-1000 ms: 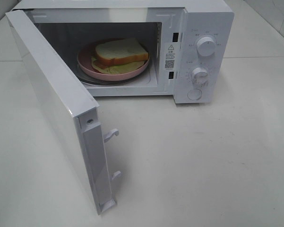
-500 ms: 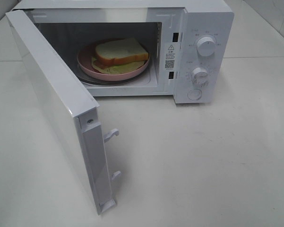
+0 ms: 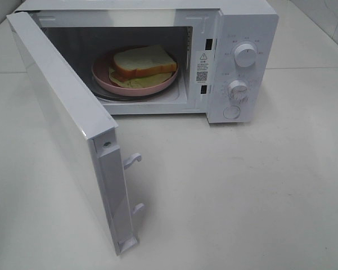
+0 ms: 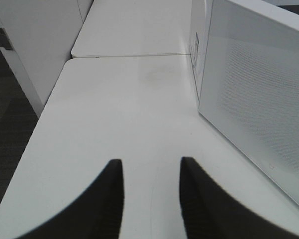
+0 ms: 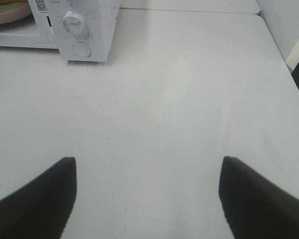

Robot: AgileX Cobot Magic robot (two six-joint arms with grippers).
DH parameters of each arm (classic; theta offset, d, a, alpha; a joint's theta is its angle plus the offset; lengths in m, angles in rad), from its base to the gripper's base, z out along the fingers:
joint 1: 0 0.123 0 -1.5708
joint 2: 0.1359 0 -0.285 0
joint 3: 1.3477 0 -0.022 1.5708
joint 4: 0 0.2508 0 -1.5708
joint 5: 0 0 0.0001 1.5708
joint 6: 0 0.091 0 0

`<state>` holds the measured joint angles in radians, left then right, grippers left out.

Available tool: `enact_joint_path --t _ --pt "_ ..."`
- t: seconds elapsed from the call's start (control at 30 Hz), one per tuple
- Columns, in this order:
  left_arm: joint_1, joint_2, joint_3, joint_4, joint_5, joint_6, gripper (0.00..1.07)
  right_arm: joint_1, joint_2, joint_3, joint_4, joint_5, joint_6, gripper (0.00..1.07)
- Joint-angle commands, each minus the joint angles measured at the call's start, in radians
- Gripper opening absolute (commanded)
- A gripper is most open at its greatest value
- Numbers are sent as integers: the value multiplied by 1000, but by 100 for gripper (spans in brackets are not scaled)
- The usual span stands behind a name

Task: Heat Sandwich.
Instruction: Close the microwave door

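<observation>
**Sandwich sits in open microwave as 2 grippers hang over the table**

The sandwich (image 3: pixel 144 62) lies inside the white microwave (image 3: pixel 247 22), on a round pink plate (image 3: pixel 104 79) that rests on the dark turntable (image 3: pixel 129 97) in the middle of the oven cavity. Its top slice of white bread faces up, and a pale green leaf shows beneath it at the edge nearest the microwave's mouth.

The microwave's door (image 3: pixel 62 112) stands swung wide on its hinge side. Its 2 white latch hooks (image 3: pixel 133 160) show on the free edge, well out from the cavity. On the microwave's control panel, 2 round dials (image 3: pixel 245 55) sit one above the other with a round button (image 3: pixel 231 112) below them, and a small warning label (image 3: pixel 202 66) is stuck to the frame between cavity and panel.

Neither arm appears in the high view. The left gripper (image 4: pixel 151 167) hangs over the white table (image 3: pixel 242 185) just outside the open door, beside the door's meshed outer face. Its 2 dark fingers are parted by a moderate gap with only tabletop between them. The right gripper (image 5: pixel 149 164) hangs over the table in front of the microwave's control-panel side, well apart from it. Its jaws are spread wide, and bare tabletop fills the space between them.
</observation>
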<state>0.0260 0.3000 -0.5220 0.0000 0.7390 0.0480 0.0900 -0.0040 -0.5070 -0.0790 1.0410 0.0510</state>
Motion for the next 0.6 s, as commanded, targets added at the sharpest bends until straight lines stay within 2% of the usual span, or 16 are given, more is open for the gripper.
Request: enact_joint_path --t 0.03,0.1,0.13,0.2,0.27,0.3,0.37,0.4,0.43,0.53,0.57,0.6 --pt "1 57 -2 0 -54 -1 15 -8 -27 1 -2 -5 -6 76" --pt "1 99 14 0 -101 -1 4 -8 -27 1 -2 -5 -6 76" --pt "1 140 44 0 -179 0 0 -8 -27 1 -2 -5 -6 76" --pt "1 158 62 0 -213 0 0 -8 -27 1 -2 -5 -6 76" --pt "1 204 118 0 -356 10 0 -8 -27 1 -2 -5 -6 76" --pt "1 204 118 0 -356 10 0 -8 -27 1 -2 -5 -6 76" --pt "1 232 155 0 -445 35 0 -8 -27 1 -2 -5 -6 76" --pt "1 266 199 0 -544 55 0 -8 -27 1 -2 -5 -6 76" --pt "1 266 199 0 -544 55 0 -8 -27 1 -2 -5 -6 76" --pt "1 318 256 0 -727 62 0 -8 -27 1 -2 -5 -6 76" --pt "1 357 289 0 -838 59 0 -8 -27 1 -2 -5 -6 76" --pt "1 357 289 0 -838 59 0 -8 -27 1 -2 -5 -6 76"
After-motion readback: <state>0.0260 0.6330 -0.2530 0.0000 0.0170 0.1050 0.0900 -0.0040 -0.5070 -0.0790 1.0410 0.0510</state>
